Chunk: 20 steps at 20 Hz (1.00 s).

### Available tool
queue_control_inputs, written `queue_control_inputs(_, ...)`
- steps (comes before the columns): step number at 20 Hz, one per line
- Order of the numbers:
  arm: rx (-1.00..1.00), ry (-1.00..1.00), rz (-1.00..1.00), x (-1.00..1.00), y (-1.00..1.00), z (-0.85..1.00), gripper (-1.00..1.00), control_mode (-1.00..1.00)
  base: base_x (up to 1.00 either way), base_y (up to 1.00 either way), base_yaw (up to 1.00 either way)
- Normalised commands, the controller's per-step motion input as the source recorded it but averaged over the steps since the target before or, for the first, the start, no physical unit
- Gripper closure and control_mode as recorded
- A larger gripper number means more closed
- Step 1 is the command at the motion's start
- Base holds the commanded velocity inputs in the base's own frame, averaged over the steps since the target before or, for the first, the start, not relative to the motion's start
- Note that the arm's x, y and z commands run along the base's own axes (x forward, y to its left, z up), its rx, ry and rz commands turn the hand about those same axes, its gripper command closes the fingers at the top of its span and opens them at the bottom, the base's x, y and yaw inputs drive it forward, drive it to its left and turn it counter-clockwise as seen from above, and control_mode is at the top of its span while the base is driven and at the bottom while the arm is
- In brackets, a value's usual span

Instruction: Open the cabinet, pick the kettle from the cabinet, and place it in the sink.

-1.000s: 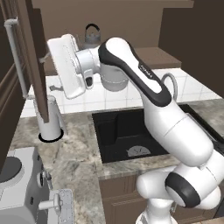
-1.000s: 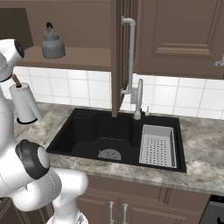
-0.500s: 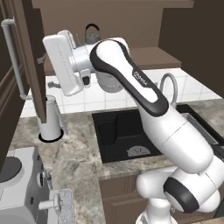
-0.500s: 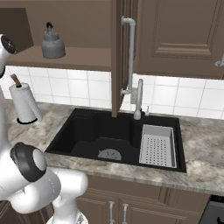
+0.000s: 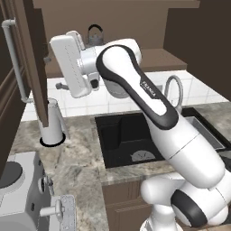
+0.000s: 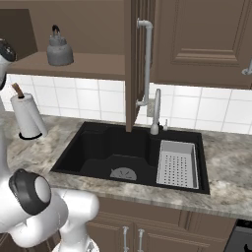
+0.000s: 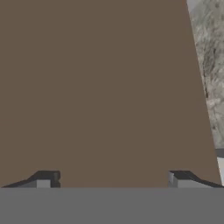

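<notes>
Before you, the kettle (image 6: 59, 49) sits on the shelf (image 6: 88, 65) inside the cabinet (image 6: 133, 59), whose doors stand swung out. Below it, the sink (image 6: 113, 152) is set into the surface (image 6: 231, 162), with a perforated tray (image 6: 177, 164) in its right side, the faucet (image 6: 155, 112) behind, and a paper-towel roll (image 6: 28, 115) to its left.

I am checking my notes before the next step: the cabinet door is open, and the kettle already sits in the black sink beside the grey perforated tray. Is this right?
Not quite. The kettle is not in the sink; it stands on the shelf inside the cabinet, as the right base view shows. The rest holds: the cabinet door is open, and the grey perforated tray lies in the sink.
</notes>
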Motion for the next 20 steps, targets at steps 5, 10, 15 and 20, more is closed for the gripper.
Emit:
queue_control_inputs(5,0.0,-0.04,0.01,0.0,-0.48,0.0,-1.0,-1.0,0.0,0.0,0.0)
queue_control_inputs(10,0.0,-0.14,0.04,0.0,-0.46,0.01,-1.0,-1.0,0.0,0.0,0.0)
queue_control_inputs(15,-0.05,-0.23,0.06,-0.03,-0.39,0.04,-1.0,-1.0,0.0,0.0,0.0)
queue_control_inputs(20,-0.13,-0.27,0.04,-0.05,-0.36,0.06,-1.0,-1.0,0.0,0.0,0.0)
